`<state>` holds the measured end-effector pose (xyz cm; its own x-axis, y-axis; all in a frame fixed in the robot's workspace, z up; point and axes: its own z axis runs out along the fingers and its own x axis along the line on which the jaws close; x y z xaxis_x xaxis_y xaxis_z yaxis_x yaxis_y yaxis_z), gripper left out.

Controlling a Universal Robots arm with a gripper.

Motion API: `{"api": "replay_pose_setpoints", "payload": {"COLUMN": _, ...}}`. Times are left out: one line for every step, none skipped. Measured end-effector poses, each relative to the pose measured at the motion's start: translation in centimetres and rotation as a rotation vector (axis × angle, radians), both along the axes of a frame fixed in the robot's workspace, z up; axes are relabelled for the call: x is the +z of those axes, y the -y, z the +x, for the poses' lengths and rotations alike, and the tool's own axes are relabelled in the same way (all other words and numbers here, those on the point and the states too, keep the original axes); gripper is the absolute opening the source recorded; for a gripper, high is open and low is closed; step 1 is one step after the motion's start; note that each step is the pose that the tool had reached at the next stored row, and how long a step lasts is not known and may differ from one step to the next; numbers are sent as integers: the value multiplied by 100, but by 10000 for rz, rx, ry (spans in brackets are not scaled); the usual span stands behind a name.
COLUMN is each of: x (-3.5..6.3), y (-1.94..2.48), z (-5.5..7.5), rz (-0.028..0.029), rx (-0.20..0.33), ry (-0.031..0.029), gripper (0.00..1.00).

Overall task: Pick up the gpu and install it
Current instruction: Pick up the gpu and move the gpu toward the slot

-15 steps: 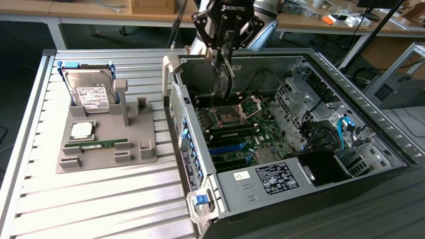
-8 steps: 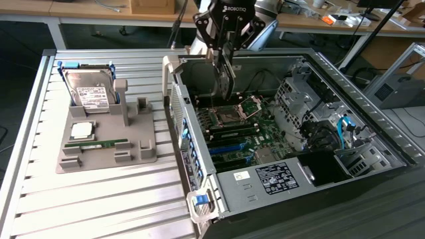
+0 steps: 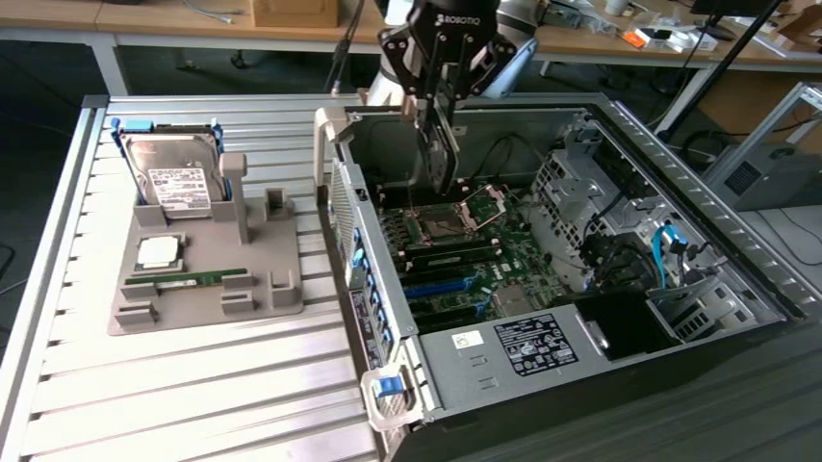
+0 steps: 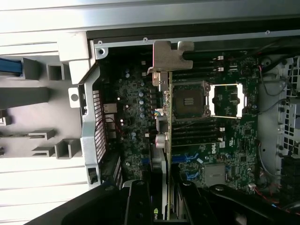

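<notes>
The gpu (image 3: pixel 445 159) hangs edge-down over the open computer case (image 3: pixel 719 250), above the motherboard's rear part near the CPU socket. My gripper (image 3: pixel 438 104) is shut on the card's top edge. In the wrist view the gpu (image 4: pixel 168 136) shows edge-on, its silver bracket (image 4: pixel 171 55) at the end towards the case's rear wall. The black fingers (image 4: pixel 138 201) clamp the card from both sides, with my gripper (image 4: pixel 164 206) centred on it. The card is above the green motherboard (image 4: pixel 136 108) and apart from it.
A grey fixture (image 3: pixel 206 289) at the exterior view's left holds a hard drive (image 3: pixel 173 178), a CPU (image 3: pixel 160 252) and a RAM stick (image 3: pixel 187 278). Inside the case are the open CPU socket (image 4: pixel 227 100), blue slots (image 3: pixel 444 285), cables (image 3: pixel 661 255) and the power supply (image 3: pixel 526 342).
</notes>
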<state>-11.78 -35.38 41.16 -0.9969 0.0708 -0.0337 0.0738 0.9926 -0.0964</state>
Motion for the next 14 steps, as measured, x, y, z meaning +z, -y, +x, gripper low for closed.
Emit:
{"api": "replay_pose_setpoints", "payload": {"x": -3, "y": 0, "z": 6, "rz": 0, "rx": 0, "ry": 0, "gripper": 27}}
{"api": "replay_pose_setpoints", "payload": {"x": -6, "y": 0, "z": 12, "rz": 0, "rx": 0, "ry": 0, "gripper": 27}}
{"api": "replay_pose_setpoints", "payload": {"x": -9, "y": 0, "z": 16, "rz": 0, "rx": 0, "ry": 0, "gripper": 27}}
{"api": "replay_pose_setpoints", "payload": {"x": -12, "y": 0, "z": 22, "rz": 0, "rx": 0, "ry": 0, "gripper": 27}}
{"api": "replay_pose_setpoints", "payload": {"x": -14, "y": 0, "z": 26, "rz": -1, "rx": 0, "ry": 0, "gripper": 27}}
{"api": "replay_pose_setpoints", "payload": {"x": -16, "y": 0, "z": 29, "rz": -1, "rx": 0, "ry": 0, "gripper": 27}}
{"api": "replay_pose_setpoints", "payload": {"x": -19, "y": 0, "z": 33, "rz": -1, "rx": 0, "ry": 0, "gripper": 27}}
{"api": "replay_pose_setpoints", "payload": {"x": -20, "y": 0, "z": 37, "rz": -1, "rx": 0, "ry": 0, "gripper": 27}}
{"api": "replay_pose_setpoints", "payload": {"x": -23, "y": 0, "z": 41, "rz": -1, "rx": 0, "ry": 0, "gripper": 27}}
{"api": "replay_pose_setpoints", "payload": {"x": -24, "y": 0, "z": 43, "rz": -1, "rx": 0, "ry": 1, "gripper": 27}}
{"api": "replay_pose_setpoints", "payload": {"x": -26, "y": 0, "z": 47, "rz": -2, "rx": 0, "ry": 0, "gripper": 27}}
{"api": "replay_pose_setpoints", "payload": {"x": -28, "y": 0, "z": 50, "rz": -2, "rx": 0, "ry": 0, "gripper": 27}}
{"api": "replay_pose_setpoints", "payload": {"x": -30, "y": 0, "z": 55, "rz": -3, "rx": 0, "ry": 0, "gripper": 27}}
{"api": "replay_pose_setpoints", "payload": {"x": -33, "y": 0, "z": 61, "rz": -2, "rx": 0, "ry": 0, "gripper": 27}}
